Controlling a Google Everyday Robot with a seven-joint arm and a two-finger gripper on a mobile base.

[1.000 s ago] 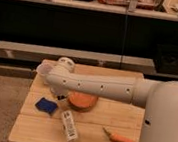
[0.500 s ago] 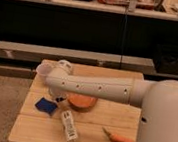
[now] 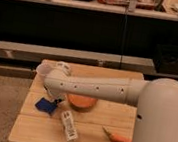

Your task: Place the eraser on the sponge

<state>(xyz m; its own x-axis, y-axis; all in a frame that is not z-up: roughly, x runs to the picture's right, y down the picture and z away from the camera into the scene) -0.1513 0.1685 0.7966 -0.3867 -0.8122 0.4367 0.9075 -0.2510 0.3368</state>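
Note:
A small dark blue block (image 3: 45,105), likely the sponge, lies on the left part of the wooden table (image 3: 92,134). A flat, rounded orange dish rests to its right, half hidden under my white arm (image 3: 97,88). The arm reaches in from the right across the table. My gripper (image 3: 55,99) hangs from the arm's left end, just above the blue block's right edge and next to the dish's left side. The wrist hides most of the gripper.
A white bottle with a label (image 3: 69,127) lies near the table's front edge. A carrot (image 3: 116,137) lies at the front right. A pale cup (image 3: 43,69) and a white object (image 3: 63,67) stand at the back left. A dark shelf unit rises behind the table.
The end of the arm has shifted slightly over the left side of the table. The blue block, orange dish, bottle and carrot stay where they were.

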